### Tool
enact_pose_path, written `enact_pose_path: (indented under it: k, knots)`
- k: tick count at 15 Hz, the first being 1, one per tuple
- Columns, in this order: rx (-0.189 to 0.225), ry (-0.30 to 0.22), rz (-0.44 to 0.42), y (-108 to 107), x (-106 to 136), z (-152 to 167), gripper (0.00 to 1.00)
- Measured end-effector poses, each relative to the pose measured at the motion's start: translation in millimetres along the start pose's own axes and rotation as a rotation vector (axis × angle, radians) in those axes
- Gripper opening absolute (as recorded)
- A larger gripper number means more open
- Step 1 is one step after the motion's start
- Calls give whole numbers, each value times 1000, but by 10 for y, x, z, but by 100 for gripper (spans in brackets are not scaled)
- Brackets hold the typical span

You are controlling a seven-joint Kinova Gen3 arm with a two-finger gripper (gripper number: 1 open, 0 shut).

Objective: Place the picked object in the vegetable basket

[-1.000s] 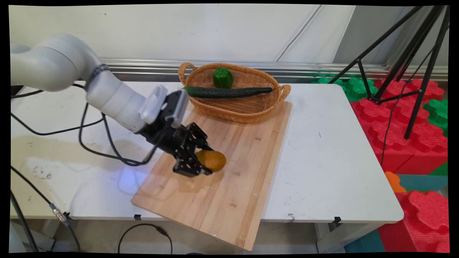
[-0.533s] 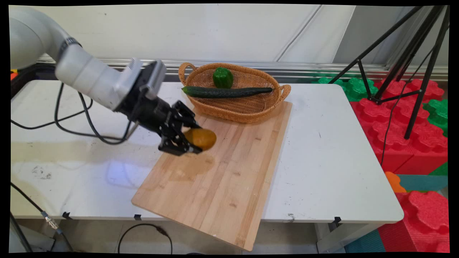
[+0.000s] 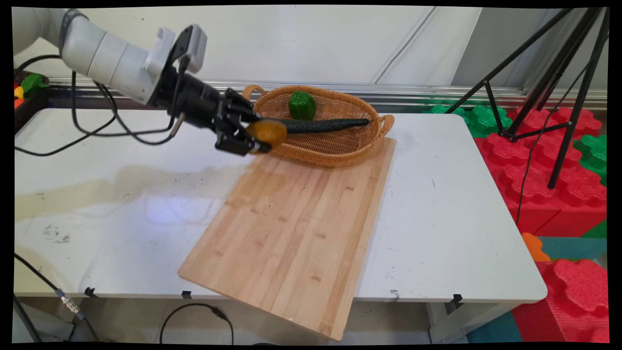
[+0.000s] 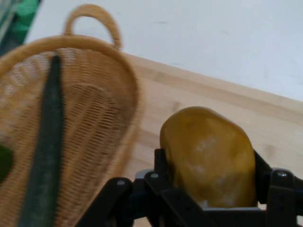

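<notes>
The black two-finger gripper [image 3: 257, 137] is clenched on 1 yellow-orange mango [image 3: 267, 133], with 1 finger on each side of the fruit; the hand view shows the mango [image 4: 208, 156] seated between the 2 fingers [image 4: 161, 170] and filling the gap between them. The mango is held in the air, clear of every surface, at the left end of the wicker basket [image 3: 340, 150] and above the far-left corner of the wooden cutting board [image 3: 301, 228] — the main view places it just in front of the basket's left rim. The basket rests on the white table [image 3: 452, 218], with its near edge on the far end of the board. Inside the basket lie 1 long dark green cucumber [image 3: 323, 125], stretched from end to end, and 1 green bell pepper [image 3: 302, 105] behind it, toward the far wall. In the hand view the cucumber [image 4: 45, 151] runs along the basket's [image 4: 104, 123] interior to the left of the held mango. The arm enters from the upper left — black cables [image 3: 97, 131] hang from it above the table.
</notes>
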Motion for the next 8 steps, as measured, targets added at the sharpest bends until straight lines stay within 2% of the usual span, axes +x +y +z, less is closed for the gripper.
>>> enact_pose_path:
  k: [8]
  knots:
    - [128, 33, -58, -646, 45, 154, 0]
